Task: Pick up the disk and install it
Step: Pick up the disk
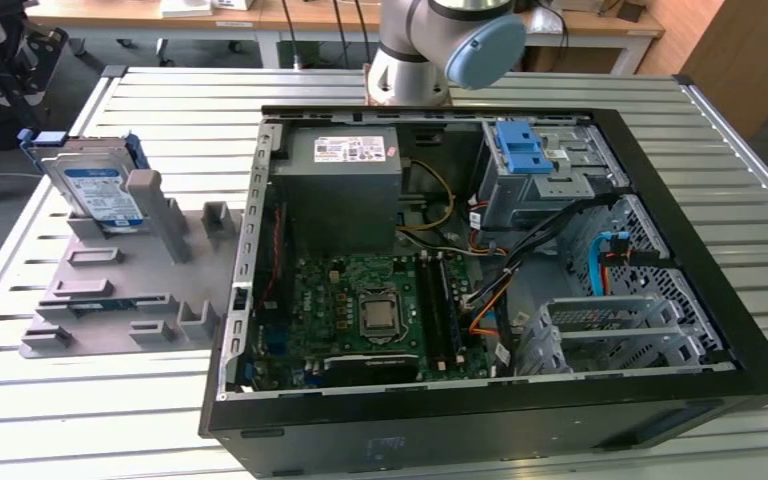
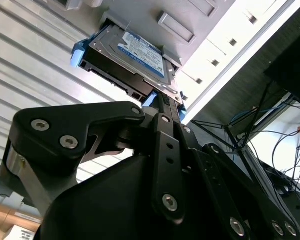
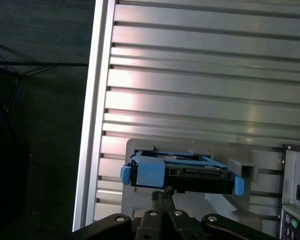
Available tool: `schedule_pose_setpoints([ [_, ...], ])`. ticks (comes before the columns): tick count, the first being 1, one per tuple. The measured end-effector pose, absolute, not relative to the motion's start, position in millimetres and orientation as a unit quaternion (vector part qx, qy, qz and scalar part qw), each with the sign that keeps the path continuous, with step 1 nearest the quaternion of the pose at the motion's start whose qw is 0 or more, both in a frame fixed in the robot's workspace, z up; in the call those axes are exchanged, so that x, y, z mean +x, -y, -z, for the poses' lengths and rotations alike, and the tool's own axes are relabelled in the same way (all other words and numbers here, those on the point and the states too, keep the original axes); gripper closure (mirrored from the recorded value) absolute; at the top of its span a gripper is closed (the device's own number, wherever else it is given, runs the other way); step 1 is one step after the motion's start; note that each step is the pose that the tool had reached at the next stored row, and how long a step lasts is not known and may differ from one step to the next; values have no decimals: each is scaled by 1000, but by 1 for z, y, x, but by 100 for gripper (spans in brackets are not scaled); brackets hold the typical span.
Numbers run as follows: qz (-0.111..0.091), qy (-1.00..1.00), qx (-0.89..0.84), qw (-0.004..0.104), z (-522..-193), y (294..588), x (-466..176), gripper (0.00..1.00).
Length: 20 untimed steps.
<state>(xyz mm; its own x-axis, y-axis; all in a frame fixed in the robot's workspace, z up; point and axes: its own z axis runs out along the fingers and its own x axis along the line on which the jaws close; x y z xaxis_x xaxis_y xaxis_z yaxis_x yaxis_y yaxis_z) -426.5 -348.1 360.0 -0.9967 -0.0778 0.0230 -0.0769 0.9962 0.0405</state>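
So my gripper (image 3: 165,191) is pinched closed on nothing, aimed at the disk (image 3: 182,173). It's parked on edge in the grey holder (image 1: 104,300), on the exterior view's left of the PC case (image 1: 464,430), probably so it's easy to grab.

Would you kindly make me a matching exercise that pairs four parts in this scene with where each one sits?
Things:
1. silver hard drive in a blue plastic carrier
2. grey power supply box with a white sticker
3. green motherboard
4. blue plastic latch

Places:
A. on the metal drive cage
B. flat on the floor of the black computer case
C. upright in the grey plastic fixture, outside the case
D. inside the case, far corner on the exterior view's left

Pairs: 1-C, 2-D, 3-B, 4-A.
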Motion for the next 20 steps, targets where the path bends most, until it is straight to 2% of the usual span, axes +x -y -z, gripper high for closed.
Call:
schedule_pose_setpoints([
  [20, 19, 993, 112, 9, -360, 348, -427, 89],
])
